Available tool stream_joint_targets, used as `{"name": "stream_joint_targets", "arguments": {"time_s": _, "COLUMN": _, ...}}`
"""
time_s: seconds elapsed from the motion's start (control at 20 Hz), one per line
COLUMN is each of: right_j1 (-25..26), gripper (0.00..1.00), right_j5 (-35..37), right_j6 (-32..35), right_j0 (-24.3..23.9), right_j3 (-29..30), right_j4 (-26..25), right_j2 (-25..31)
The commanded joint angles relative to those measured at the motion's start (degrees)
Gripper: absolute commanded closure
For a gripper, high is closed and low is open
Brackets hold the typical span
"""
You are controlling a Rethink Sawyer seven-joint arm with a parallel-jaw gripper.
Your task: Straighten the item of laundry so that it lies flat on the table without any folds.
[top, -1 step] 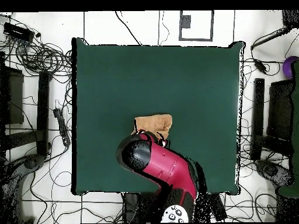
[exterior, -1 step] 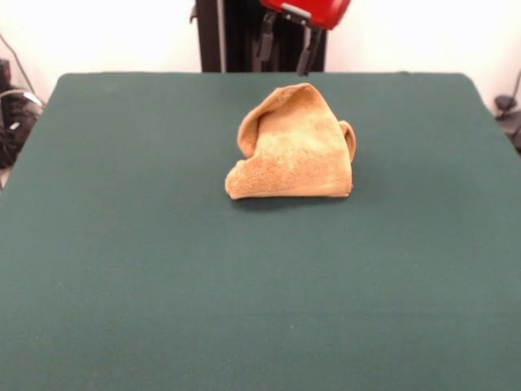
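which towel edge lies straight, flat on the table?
The towel edge nearest the front camera: its straight hem rests on the table; the others curl up to a peak.

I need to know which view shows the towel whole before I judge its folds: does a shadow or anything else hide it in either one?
Front view: the towel shows whole, with only a thin soft shadow at its base on the table. Overhead view: the arm covers part of the towel.
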Motion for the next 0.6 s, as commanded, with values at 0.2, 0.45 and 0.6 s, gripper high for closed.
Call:
{"name": "stream_joint_targets", "arguments": {"time_s": 0.2, "right_j1": 3.43, "gripper": 0.0, "right_j5": -5.76, "right_j6": 14.51, "right_j0": -1.34, "right_j3": 5.45, "right_j4": 4.03, "right_j2": 9.99}}
{"name": "stream_joint_targets", "arguments": {"time_s": 0.45, "right_j1": 4.89, "gripper": 0.0, "right_j5": -9.16, "right_j6": 11.16, "right_j0": -5.69, "right_j3": 6.52, "right_j4": 2.23, "right_j2": 14.34}}
{"name": "stream_joint_targets", "arguments": {"time_s": 0.6, "right_j1": 5.06, "gripper": 0.0, "right_j5": -12.52, "right_j6": 12.65, "right_j0": -6.75, "right_j3": 8.16, "right_j4": 2.1, "right_j2": 16.05}}
